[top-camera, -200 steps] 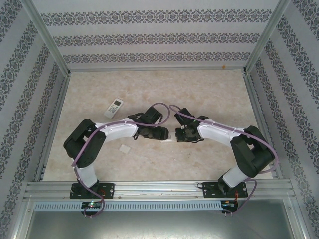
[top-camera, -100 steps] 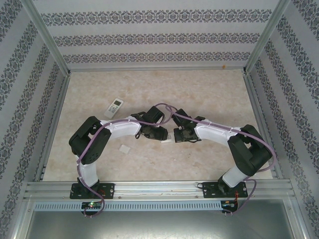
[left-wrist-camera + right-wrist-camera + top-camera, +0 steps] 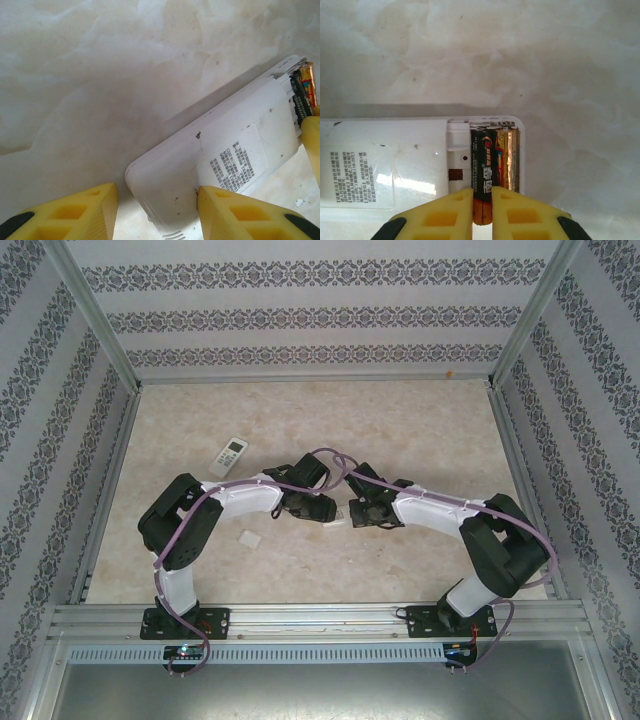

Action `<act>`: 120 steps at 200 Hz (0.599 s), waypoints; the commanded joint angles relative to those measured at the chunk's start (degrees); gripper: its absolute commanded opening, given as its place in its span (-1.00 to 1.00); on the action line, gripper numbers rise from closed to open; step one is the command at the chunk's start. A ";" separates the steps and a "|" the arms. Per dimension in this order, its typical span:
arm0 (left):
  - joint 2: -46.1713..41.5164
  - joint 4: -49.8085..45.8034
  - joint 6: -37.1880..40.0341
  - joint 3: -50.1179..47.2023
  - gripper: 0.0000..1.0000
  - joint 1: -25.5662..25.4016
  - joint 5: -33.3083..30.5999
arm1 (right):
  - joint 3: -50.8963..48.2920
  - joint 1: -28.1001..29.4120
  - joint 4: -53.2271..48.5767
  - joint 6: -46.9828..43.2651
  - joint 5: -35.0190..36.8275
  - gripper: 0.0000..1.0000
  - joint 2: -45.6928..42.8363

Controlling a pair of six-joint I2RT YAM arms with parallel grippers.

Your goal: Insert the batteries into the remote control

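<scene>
Still together at the remote [image 3: 385, 160]: right hand [image 3: 482, 192] pinching dark battery [image 3: 481, 160], left hand [image 3: 156, 190] half closed.

Overhead looks down; both close wrist views share the remote [image 3: 385, 160].

The left arm [image 3: 245, 502] and right arm [image 3: 430, 510] have white shells, bulky black joints and a purple cable [image 3: 320, 452] along each. Black bases [image 3: 185, 622] sit on the metal rail [image 3: 320, 618]. The fingers [image 3: 440, 216] are yellow (with moulded hollows).

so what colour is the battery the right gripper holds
The battery is near-black with a red logo, orange end; clearest in the right wrist view.
</scene>
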 commanded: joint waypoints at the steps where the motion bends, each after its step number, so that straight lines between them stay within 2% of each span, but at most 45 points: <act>1: 1.25 -1.64 0.79 -1.57 -0.07 0.44 -4.37 | -0.15 -0.87 3.98 -0.27 -0.41 -0.66 0.62; 44: 0.85 -1.65 0.67 -1.56 -0.07 0.37 -4.51 | 2.84 -1.87 0.00 -2.16 0.86 -0.45 -1.91; 93: 0.94 -1.72 0.68 -1.48 -0.07 0.37 -4.42 | 2.18 -2.61 -0.07 -2.12 -0.11 -0.50 -1.65; 120: 0.59 -2.08 0.41 -1.45 -0.07 0.37 -4.68 | 1.99 -2.37 -2.33 -0.10 -1.77 -0.48 -5.59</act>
